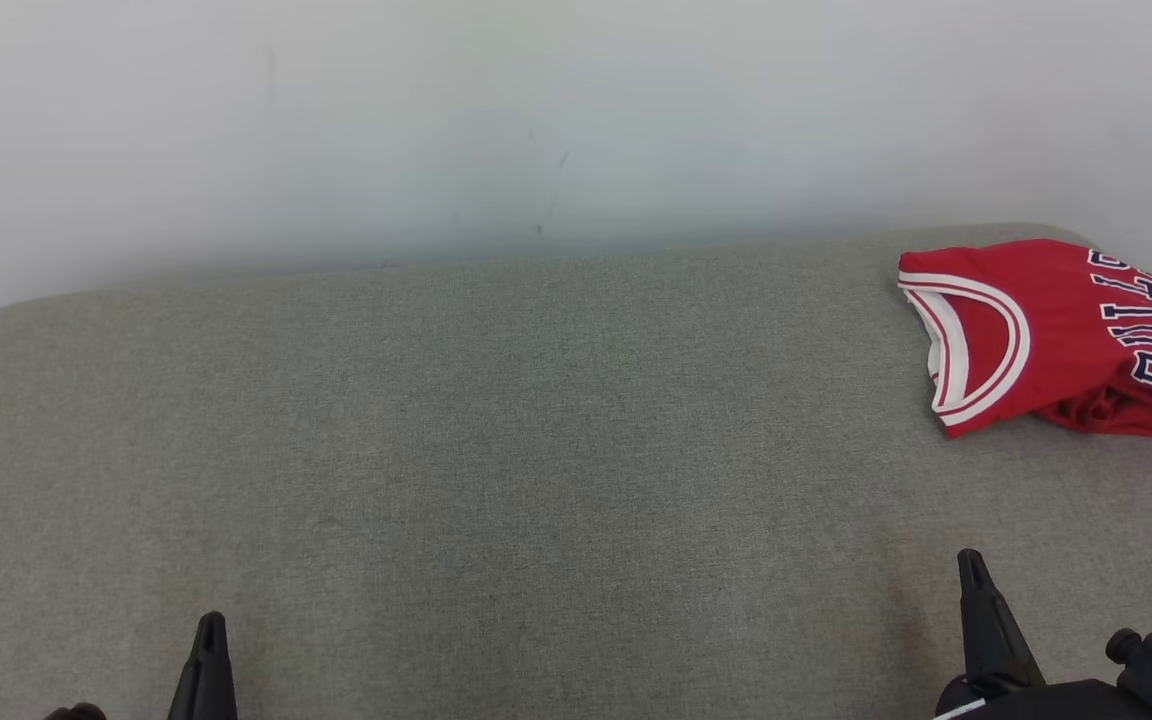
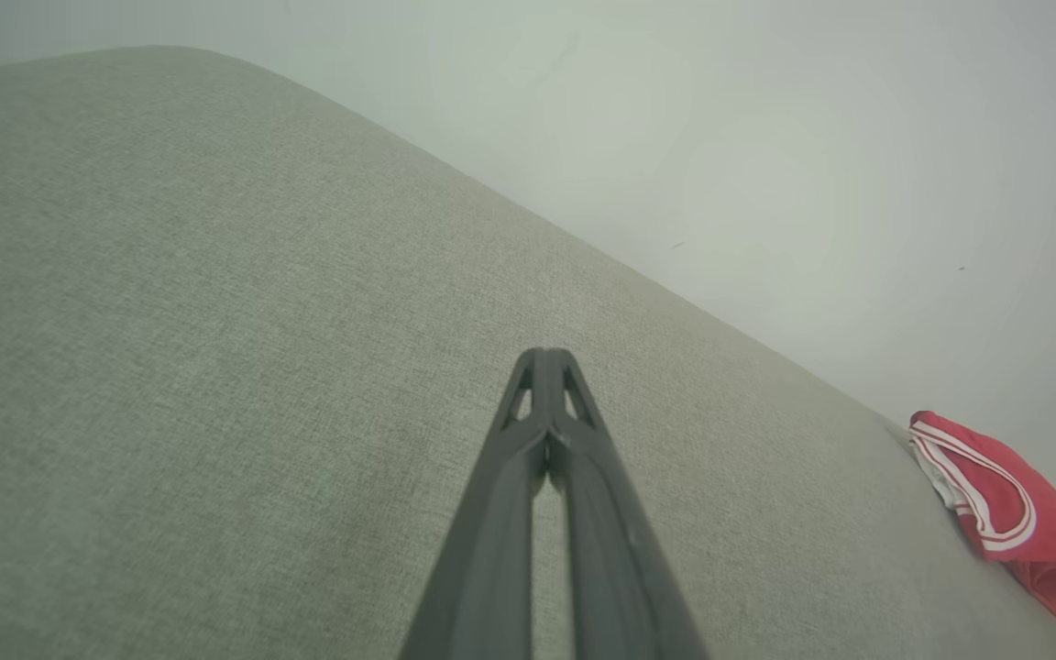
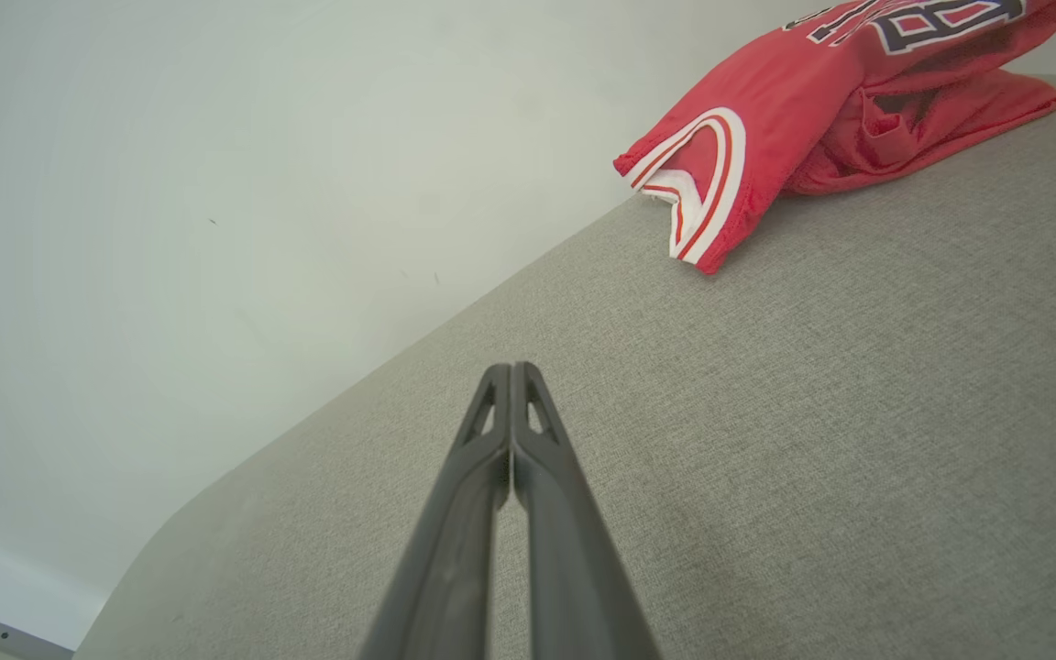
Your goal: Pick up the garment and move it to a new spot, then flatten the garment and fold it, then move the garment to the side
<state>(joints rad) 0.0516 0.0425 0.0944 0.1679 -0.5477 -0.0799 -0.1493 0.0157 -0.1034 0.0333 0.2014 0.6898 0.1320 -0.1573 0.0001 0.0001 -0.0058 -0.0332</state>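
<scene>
So at this point the garment [image 1: 1046, 330] was sitting way up at the far right corner of the grey cushion [image 1: 536, 420], close to the back edge by the white wall [image 1: 536, 120]. Part of it ran off the right side of the head view.

Both grippers were down at the near edge. The right gripper [image 1: 976, 590] sat almost straight below the jersey, which lay ahead of those fingers and a touch to the right, with a good stretch of bare fabric between. The left gripper [image 1: 208, 640] was over by the near left side, well apart from it, with nearly the whole width of the cushion to cross. So the right arm was clearly the nearer one imo.

Both pairs of fingers were pinched tight, tip against tip, with nothing between them.

The jersey was a loose folded bundle. Its long axis ran roughly along the back edge, with the striped trim end toward the middle of the cushion and the lettering end toward the right edge. My guess: any grab starts with the right arm reaching forward with its jaws opened first, and that trimmed end is the closest bit to pinch.
</scene>
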